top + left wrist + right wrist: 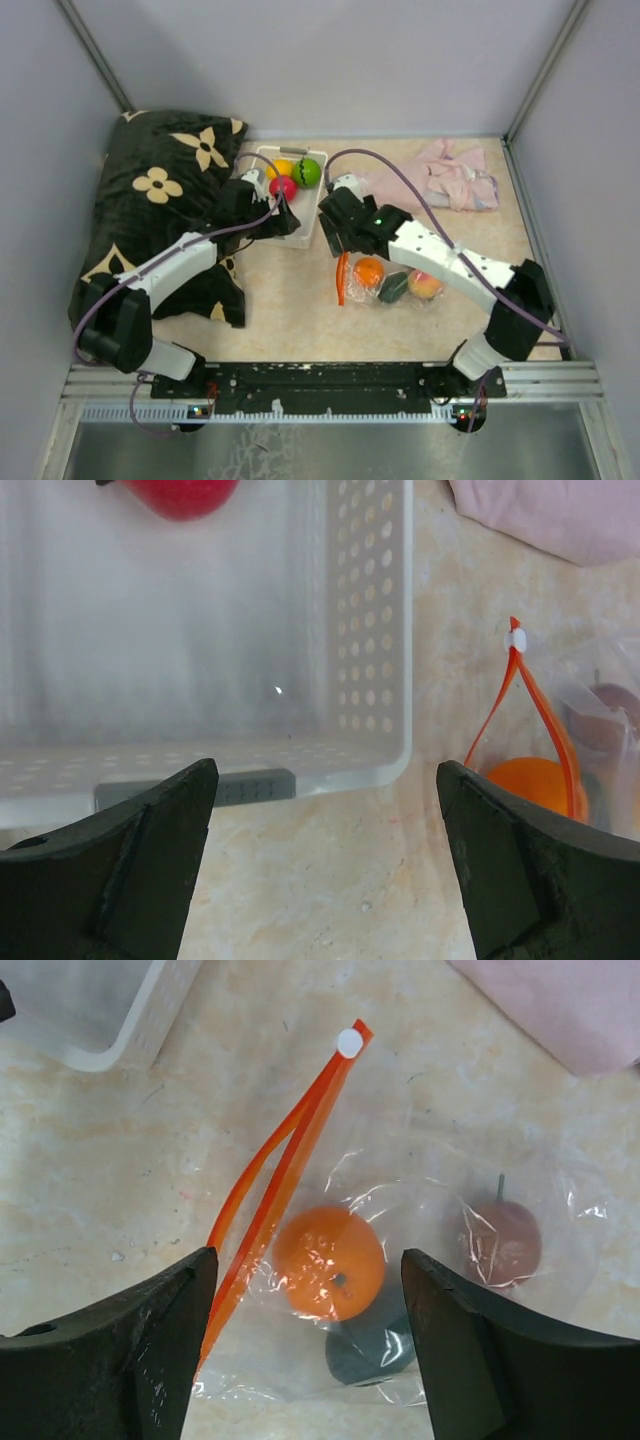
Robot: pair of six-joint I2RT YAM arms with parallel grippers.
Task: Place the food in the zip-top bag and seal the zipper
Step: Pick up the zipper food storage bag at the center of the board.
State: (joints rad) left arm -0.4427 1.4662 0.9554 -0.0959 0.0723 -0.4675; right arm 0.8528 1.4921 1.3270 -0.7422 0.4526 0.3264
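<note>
Zip-top bag (420,1200): flat on the table (290,300), in front of the right arm. Thin clear film, limp and crinkly, likely slippery. It won't hold its shape and will probably slide if pushed.

Inside the bag: an orange piece (330,1262), a dark green piece (368,1352) and a brownish piece (500,1243). All are light, hard and round, so they may roll toward the mouth.

Zipper (280,1190): runs along the bag's left edge. Its two strips bow apart mid-length, so it is not sealed. The white slider (349,1043) sits at the far end. The strip is the stiffest part and the best hold.

Right gripper (305,1260): above the bag, jaws spread, nothing held.

Left gripper (325,775): left of the bag at the near rim of the white basket (370,630), jaws spread, empty.

Still in the basket, beyond-left of the bag: the red (283,187), yellow (279,168) and bright green (307,172) pieces.

Room: bare table near-left of the bag. The basket wall is close to the zipper's far end, and the pink cloth (445,172) lies beyond-right.
</note>
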